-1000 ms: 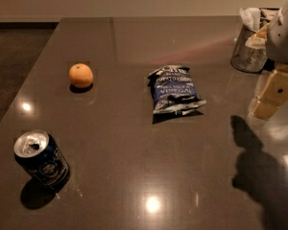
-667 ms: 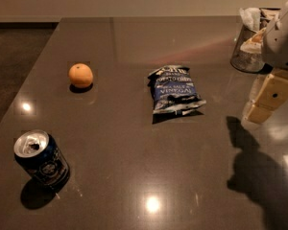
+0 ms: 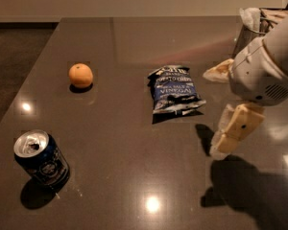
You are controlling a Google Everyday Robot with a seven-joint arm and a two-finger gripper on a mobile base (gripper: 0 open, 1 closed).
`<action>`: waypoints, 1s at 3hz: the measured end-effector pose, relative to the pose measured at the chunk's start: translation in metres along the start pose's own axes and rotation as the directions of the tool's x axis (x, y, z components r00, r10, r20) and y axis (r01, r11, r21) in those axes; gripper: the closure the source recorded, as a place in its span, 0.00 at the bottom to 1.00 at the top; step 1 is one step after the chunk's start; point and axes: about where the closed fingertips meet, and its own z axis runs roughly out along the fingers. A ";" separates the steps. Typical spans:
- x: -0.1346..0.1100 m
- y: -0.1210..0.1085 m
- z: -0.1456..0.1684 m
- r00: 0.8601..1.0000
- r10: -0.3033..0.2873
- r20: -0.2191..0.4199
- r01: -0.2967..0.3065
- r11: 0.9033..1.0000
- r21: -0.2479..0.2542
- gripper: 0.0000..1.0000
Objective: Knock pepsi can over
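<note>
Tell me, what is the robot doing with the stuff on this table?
The robot is meant to knock over the pepsi can, but it hasn't yet. Its gripper hovers over the right side of the table, beside the chip bag. The can stands upright near the left corner, far from the gripper. An orange sits further back.

white word "vinegar" on the blue chip bag (image 3: 175, 92), smaller print above it on the bag too blurred to read, round whitish logo without legible letters on the pepsi can (image 3: 41, 158), gripper (image 3: 228, 121) just right of the bag, no markings readable on it
</note>
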 end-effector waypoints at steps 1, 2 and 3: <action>-0.033 0.021 0.022 0.992 -0.064 0.110 0.072 0.995 -0.069 0.00; -0.033 0.021 0.022 0.992 -0.064 0.110 0.072 0.995 -0.069 0.00; -0.049 0.033 0.024 0.986 -0.084 0.144 0.095 0.993 -0.071 0.00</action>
